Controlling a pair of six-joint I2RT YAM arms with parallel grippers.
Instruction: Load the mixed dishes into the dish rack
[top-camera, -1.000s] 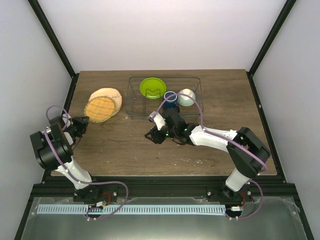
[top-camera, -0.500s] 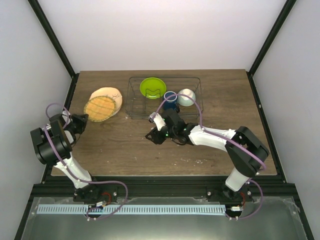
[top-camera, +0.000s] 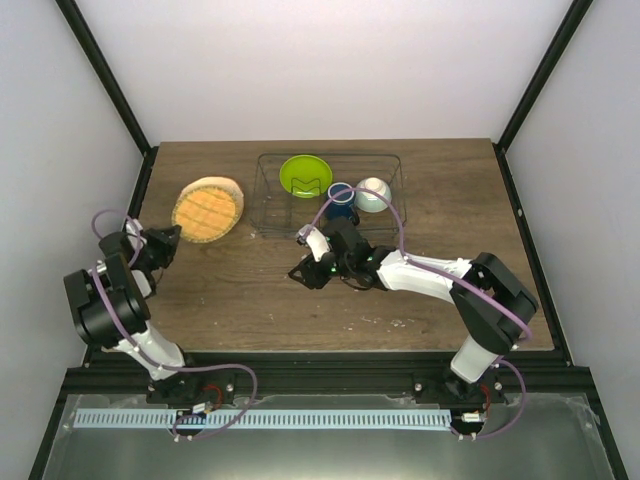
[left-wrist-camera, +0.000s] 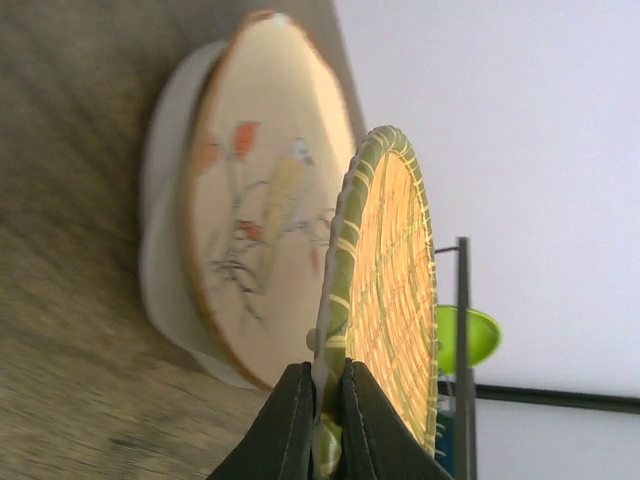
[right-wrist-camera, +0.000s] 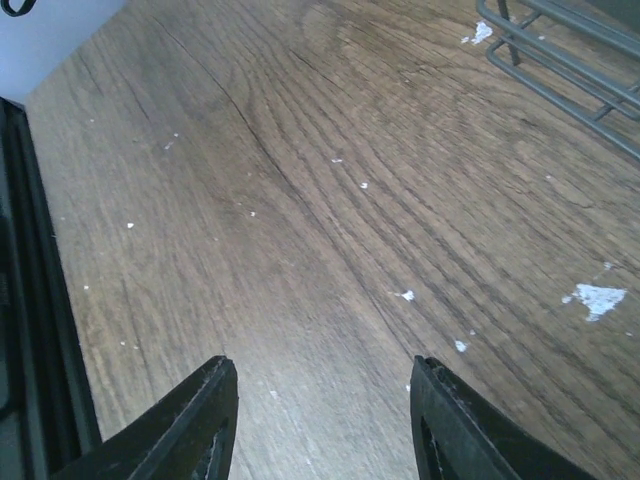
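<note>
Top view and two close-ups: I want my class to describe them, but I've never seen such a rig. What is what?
The machine is two robot arms, left and right, bolted to the near edge of a wooden table. The wide picture comes from a fixed camera above and behind them. Each close-up comes from a camera on one arm's wrist, looking past its two fingers. At the back stands a rack holding a green plate, a blue mug and a pale bowl. Left of it are two stacked plates. The left fingers are shut on the rim of the woven plate, which sits over the patterned plate. The right fingers are apart over bare wood, holding nothing.
</note>
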